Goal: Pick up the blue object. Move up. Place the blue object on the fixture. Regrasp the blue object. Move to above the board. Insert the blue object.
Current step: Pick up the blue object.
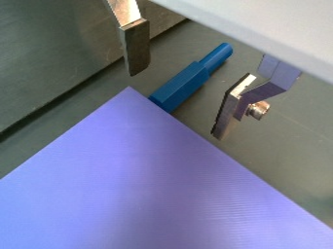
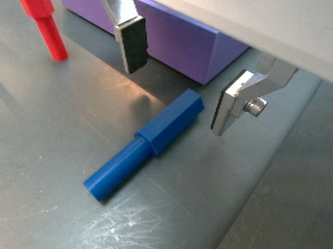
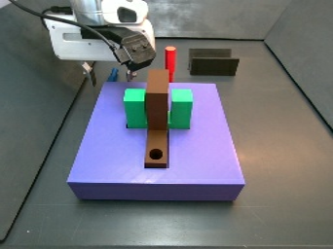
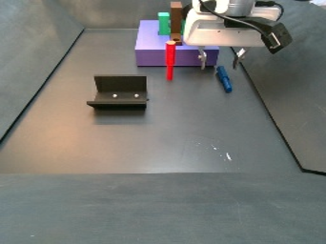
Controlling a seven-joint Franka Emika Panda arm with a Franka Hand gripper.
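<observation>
While the gripper (image 2: 176, 83) hung with its jaws wide over the blue object (image 2: 147, 144), which lay on the floor beside the board (image 2: 176, 34), that peg showed between the fingers in a side view.

The gripper (image 2: 180, 86) hangs low with its wrist pointing down, its two silver fingers (image 2: 129, 44) spread wide apart and closed on nothing.

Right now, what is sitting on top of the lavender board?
On the board sit two green blocks and a long brown strip with a round hole. The open tool hovers over the blue object beside the board, hiding its far corner in a side view.
</observation>
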